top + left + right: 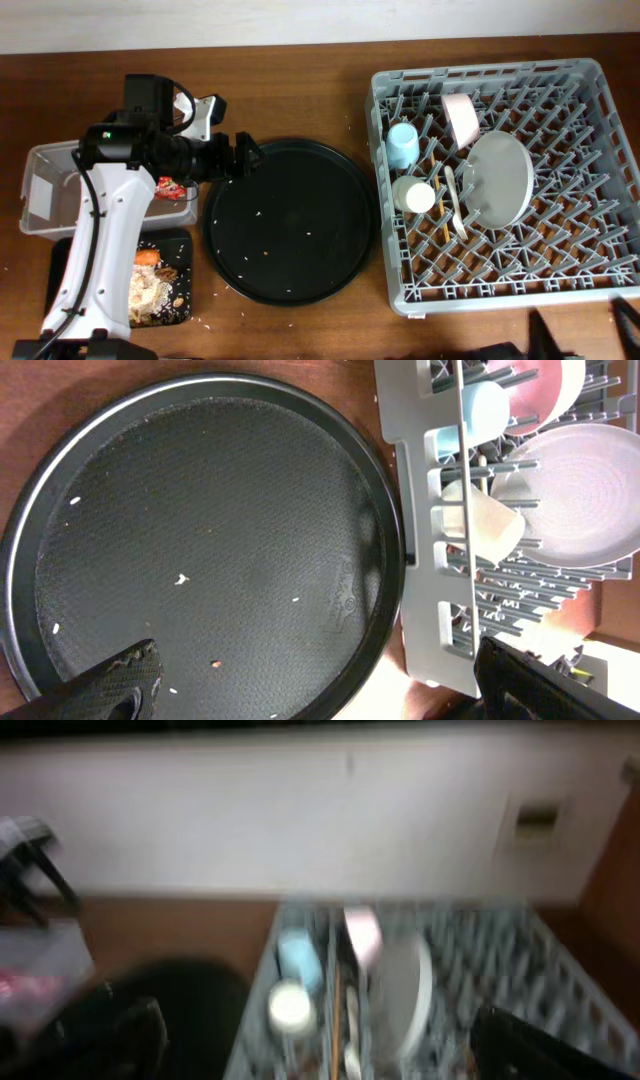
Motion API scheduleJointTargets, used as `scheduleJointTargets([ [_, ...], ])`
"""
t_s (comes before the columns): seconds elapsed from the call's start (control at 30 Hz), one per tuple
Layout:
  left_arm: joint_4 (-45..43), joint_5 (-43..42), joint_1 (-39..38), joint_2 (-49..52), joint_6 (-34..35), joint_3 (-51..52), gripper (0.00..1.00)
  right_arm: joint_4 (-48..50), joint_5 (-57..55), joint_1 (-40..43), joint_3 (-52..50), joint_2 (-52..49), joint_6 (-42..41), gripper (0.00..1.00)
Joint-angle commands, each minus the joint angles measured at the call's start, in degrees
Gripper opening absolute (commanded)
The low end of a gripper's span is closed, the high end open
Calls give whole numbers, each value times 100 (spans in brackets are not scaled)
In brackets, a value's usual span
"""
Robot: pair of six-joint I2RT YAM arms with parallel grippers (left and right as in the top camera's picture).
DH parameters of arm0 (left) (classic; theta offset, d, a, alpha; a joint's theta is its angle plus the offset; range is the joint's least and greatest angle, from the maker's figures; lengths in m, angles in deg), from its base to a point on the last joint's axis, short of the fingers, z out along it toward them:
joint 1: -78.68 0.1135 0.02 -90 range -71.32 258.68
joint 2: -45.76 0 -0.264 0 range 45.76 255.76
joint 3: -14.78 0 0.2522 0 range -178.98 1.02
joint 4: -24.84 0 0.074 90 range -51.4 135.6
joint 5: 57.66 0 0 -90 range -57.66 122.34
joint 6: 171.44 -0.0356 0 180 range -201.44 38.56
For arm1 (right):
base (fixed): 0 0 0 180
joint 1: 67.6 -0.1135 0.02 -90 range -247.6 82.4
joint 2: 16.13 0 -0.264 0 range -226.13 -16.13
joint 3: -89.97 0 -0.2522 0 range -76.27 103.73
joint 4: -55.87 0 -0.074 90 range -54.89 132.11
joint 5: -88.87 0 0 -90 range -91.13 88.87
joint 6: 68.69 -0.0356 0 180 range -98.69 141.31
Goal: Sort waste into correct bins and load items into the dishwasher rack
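Overhead view, left to right. The clear plastic tub (30, 200) sits at the left of the tabletop (300, 80). The red snack wrapper (172, 187) lies at its right end, partly hidden by the arm. In front of the tub is the shallow black rectangular tray (60, 270), which carries rice-like scraps (150, 290) and a carrot (147, 257). The left end effector (245, 155), fingers spread and empty, is over the left rim of the round black tray (290, 220). At right, the dishwasher rack (590, 200) holds the light blue cup (403, 143), cream cup (413, 194), pinkish bowl (460, 115), pale plate (497, 178) and white fork (455, 205). The right end effector (315, 1015), seen blurred, has its fingers wide apart with nothing between them.
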Motion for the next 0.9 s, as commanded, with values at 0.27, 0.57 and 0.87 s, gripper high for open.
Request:
scheduleJointTargets([
  [0.27,11,-20,31,-90,-70,-81,99,6719,243,61,-6013,1027,-22,99],
  [0.57,11,-20,31,-90,-70,-81,99,6186,254,61,-6830,1027,-17,99],
  [0.87,11,-20,31,-90,-70,-81,99,6186,254,289,-6830,1027,1209,99],
])
